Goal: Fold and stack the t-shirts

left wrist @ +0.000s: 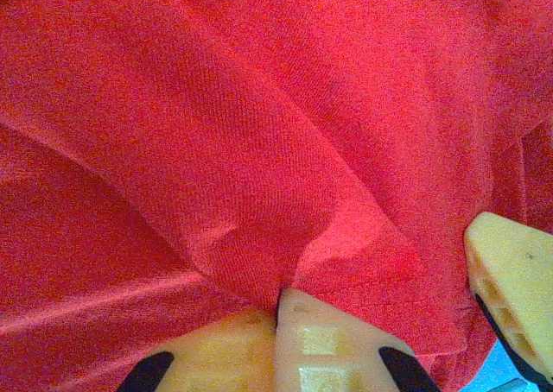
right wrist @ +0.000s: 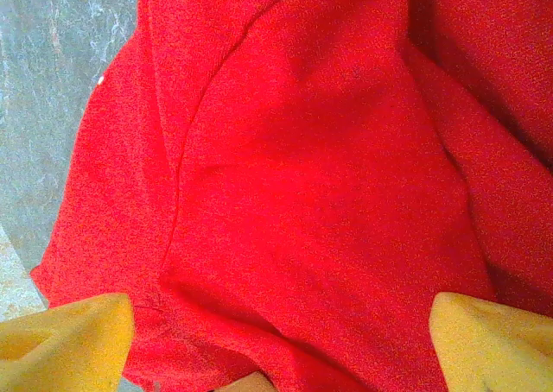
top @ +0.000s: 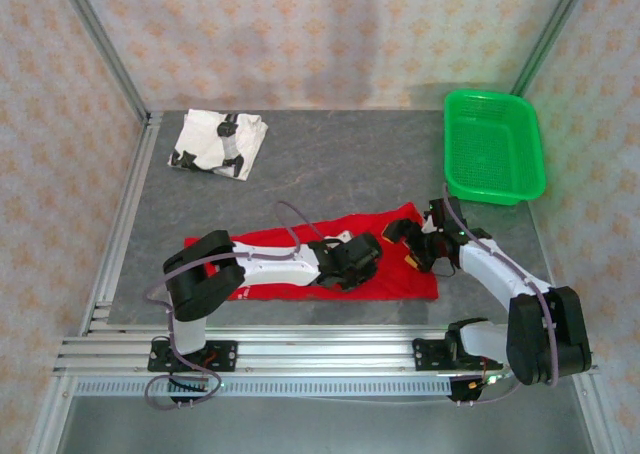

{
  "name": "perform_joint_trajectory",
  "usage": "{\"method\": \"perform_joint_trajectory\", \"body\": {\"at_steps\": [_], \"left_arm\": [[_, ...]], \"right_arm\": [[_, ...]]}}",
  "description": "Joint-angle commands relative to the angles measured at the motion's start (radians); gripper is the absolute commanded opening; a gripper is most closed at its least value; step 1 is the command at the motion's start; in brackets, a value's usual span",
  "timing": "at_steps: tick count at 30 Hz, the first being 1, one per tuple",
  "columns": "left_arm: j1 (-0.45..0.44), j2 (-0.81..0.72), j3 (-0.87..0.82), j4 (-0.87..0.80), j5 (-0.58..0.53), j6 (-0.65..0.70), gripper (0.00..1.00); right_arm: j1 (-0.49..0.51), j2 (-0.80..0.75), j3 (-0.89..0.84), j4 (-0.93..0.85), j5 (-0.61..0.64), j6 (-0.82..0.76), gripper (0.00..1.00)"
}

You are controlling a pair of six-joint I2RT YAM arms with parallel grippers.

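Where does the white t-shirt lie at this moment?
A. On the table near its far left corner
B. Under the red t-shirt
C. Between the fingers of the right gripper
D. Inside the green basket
A: the white t-shirt lies folded on the table near its far left corner, apart from the green basket and the red t-shirt.

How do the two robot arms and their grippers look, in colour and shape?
Both the left arm and the right arm have white links between bulky black joint housings, with light purple cables looping alongside. The left gripper and right gripper carry pale yellow wedge-shaped fingers.
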Motion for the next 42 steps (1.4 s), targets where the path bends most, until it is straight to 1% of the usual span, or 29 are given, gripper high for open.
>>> {"method": "perform_joint_trajectory", "body": {"at_steps": [1,16,23,27,31,34,35,39,42], "left_arm": [[-0.003,-0.038,0.014,-0.045,-0.066,0.008,0.00],[-0.014,-0.155,-0.045,-0.088,-0.071,0.032,0.00],[-0.033,-0.173,-0.092,-0.105,-0.071,0.013,0.00],[-0.034,-0.173,-0.096,-0.127,-0.070,0.013,0.00],[-0.034,-0.188,-0.089,-0.173,-0.081,0.024,0.00],[-0.033,-0.208,-0.085,-0.222,-0.096,0.034,0.00],[-0.033,-0.214,-0.084,-0.235,-0.098,0.042,0.01],[-0.033,-0.222,-0.071,-0.254,-0.092,0.068,0.12],[-0.033,-0.235,-0.039,-0.271,-0.094,0.105,0.18]], "right_arm": [[-0.006,-0.001,-0.012,0.021,-0.003,0.005,0.89],[-0.006,0.029,-0.011,0.026,0.010,-0.002,0.89],[-0.006,0.044,-0.008,0.031,0.011,-0.001,0.88],[-0.006,0.036,-0.006,0.043,-0.021,0.006,0.88],[-0.006,-0.008,0.014,-0.043,-0.028,-0.044,0.86],[-0.006,-0.022,0.010,-0.077,-0.036,-0.060,0.84],[-0.006,-0.055,0.004,-0.071,-0.055,-0.052,0.83],[0.000,-0.099,-0.047,0.013,-0.175,0.018,0.78],[0.018,-0.156,-0.045,-0.061,-0.207,-0.017,0.74]]}}
